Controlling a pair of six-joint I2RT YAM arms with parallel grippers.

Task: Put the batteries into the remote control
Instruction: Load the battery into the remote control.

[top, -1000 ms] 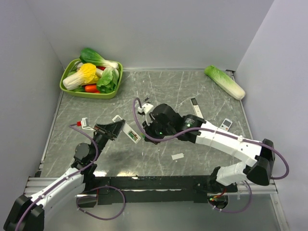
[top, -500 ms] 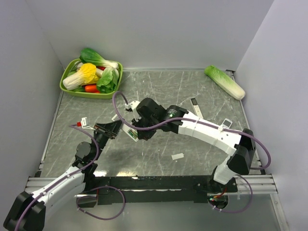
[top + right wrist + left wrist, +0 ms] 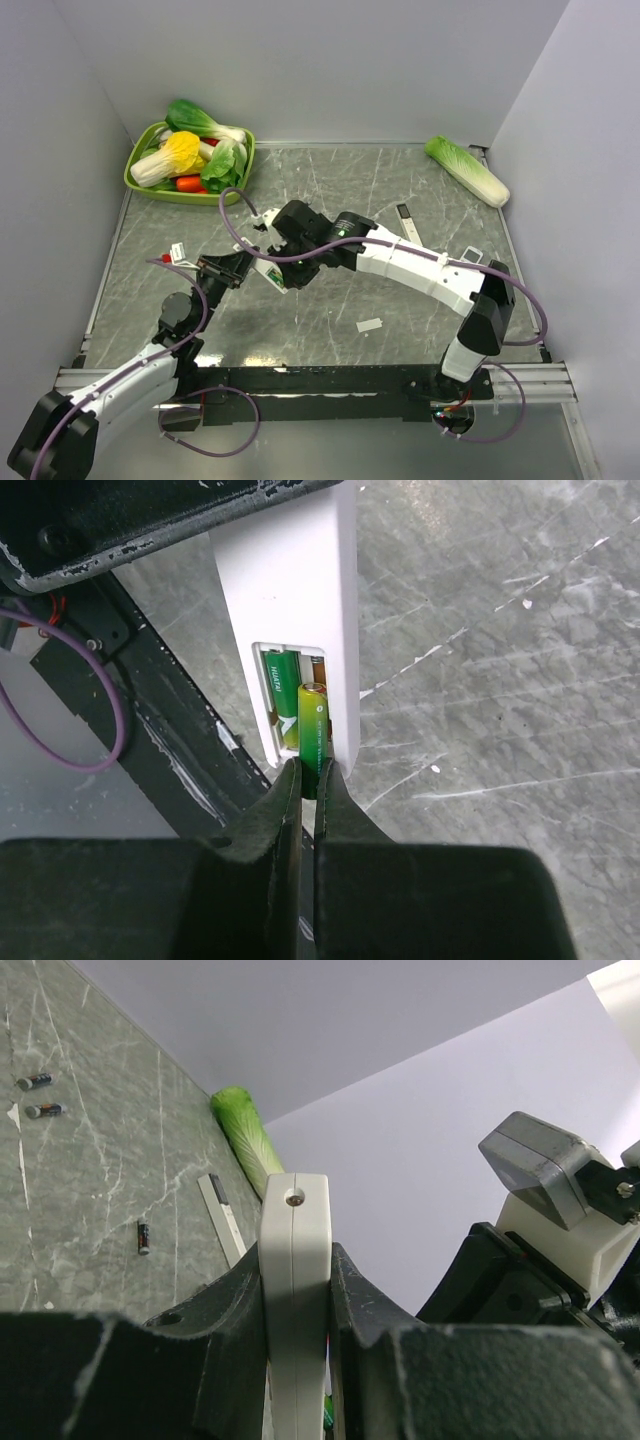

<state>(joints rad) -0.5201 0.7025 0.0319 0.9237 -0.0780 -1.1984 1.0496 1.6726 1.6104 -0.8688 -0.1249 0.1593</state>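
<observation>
My left gripper (image 3: 297, 1265) is shut on the remote control (image 3: 296, 1215), a slim white bar held on edge above the table. In the top view the remote control (image 3: 270, 276) sticks out to the right of the left gripper (image 3: 238, 268). Its open recess faces the right wrist camera, with one green battery (image 3: 280, 695) lying inside on the left. My right gripper (image 3: 308, 776) is shut on a second green battery (image 3: 312, 725), whose upper end rests in the right slot of the remote control (image 3: 300, 590). The right gripper (image 3: 284, 272) is at the remote's end.
A green tray (image 3: 137, 178) of vegetables stands at the back left, a cabbage (image 3: 467, 170) at the back right. Two other white remotes (image 3: 408, 225) (image 3: 470, 258) and a small white cover (image 3: 369, 325) lie on the table. Tiny dark cells (image 3: 36, 1082) (image 3: 143, 1237) lie farther off.
My right arm has shifted a little to the left with the green battery, which is at the recess of the remote. The left arm has stayed put.
</observation>
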